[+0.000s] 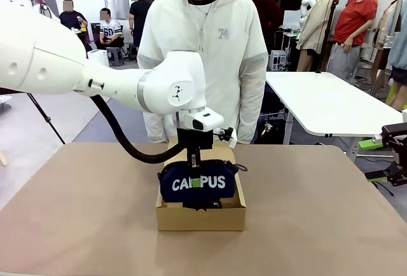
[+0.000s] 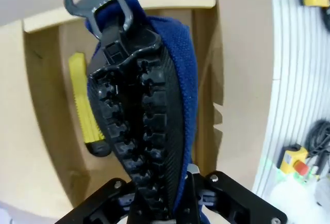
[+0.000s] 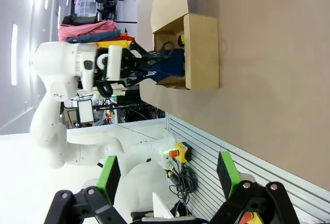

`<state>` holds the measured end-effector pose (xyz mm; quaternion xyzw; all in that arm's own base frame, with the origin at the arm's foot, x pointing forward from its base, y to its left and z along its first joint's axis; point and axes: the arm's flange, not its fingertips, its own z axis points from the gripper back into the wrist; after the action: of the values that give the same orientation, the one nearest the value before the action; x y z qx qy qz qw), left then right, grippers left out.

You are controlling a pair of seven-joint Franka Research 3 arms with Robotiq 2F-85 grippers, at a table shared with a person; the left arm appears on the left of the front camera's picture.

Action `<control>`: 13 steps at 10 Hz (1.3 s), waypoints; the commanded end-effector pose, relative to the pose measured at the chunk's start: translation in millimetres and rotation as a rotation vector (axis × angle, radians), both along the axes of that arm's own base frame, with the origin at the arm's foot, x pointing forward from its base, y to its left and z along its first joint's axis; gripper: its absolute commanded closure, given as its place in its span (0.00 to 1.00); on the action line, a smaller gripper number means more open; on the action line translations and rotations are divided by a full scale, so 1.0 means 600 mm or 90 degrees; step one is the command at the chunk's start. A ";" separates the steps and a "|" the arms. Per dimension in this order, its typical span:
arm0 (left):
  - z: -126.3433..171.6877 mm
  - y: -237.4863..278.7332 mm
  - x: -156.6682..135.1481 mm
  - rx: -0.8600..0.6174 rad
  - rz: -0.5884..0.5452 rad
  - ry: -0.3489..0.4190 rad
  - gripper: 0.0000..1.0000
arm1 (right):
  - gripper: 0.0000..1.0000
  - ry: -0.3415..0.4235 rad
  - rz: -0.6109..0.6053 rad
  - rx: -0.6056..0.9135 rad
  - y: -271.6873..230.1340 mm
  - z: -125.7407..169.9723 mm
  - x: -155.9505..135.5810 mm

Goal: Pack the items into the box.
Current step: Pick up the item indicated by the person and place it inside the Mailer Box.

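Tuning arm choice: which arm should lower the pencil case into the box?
Left. The left gripper is shut on the pencil case over the box holding the knife; the right gripper is open, off to the side.

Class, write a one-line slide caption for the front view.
Left gripper holds the navy CAMPUS pencil case at the open cardboard box while a person stands behind the table.
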<state>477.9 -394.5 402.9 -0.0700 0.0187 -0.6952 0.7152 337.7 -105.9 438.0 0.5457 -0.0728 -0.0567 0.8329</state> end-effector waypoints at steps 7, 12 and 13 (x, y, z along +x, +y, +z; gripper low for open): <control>-0.086 -0.036 0.020 0.033 0.001 0.020 0.85 | 0.00 0.003 0.006 -0.002 -0.004 0.006 0.000; -0.052 -0.015 0.019 0.012 0.002 0.011 0.00 | 0.00 0.003 0.006 -0.002 -0.004 0.006 0.000; -0.032 -0.004 0.020 0.002 0.014 -0.004 0.00 | 0.00 0.003 0.006 -0.002 -0.004 0.006 0.000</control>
<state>493.1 -409.5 369.7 -0.0700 0.0324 -0.6880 0.7216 337.7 -105.9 438.1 0.5457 -0.0727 -0.0567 0.8329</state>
